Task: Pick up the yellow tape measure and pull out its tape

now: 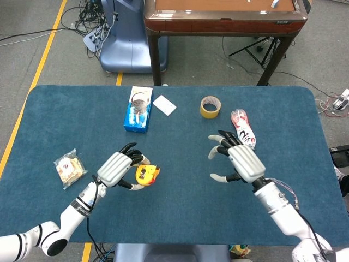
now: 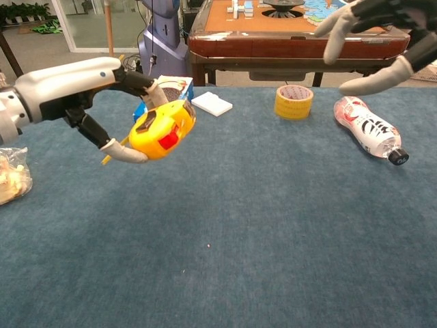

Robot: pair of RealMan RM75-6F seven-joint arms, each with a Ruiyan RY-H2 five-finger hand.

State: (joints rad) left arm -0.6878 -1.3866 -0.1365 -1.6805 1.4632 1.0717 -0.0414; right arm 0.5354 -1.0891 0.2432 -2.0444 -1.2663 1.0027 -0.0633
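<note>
My left hand [image 1: 119,168] [image 2: 89,87] grips the yellow tape measure [image 1: 146,174] [image 2: 164,128] and holds it up off the blue table. Its red and grey face shows in the chest view. My right hand [image 1: 240,160] [image 2: 372,34] hovers open over the middle right of the table, fingers spread toward the tape measure, a clear gap away from it. In the chest view only its fingers show at the top right.
A blue biscuit box [image 1: 138,108], a white pad [image 1: 164,105], a yellow tape roll [image 1: 210,106] and a lying bottle [image 1: 243,130] sit along the far side of the table. A snack bag [image 1: 69,168] lies at the left. A wooden table [image 1: 223,16] stands behind.
</note>
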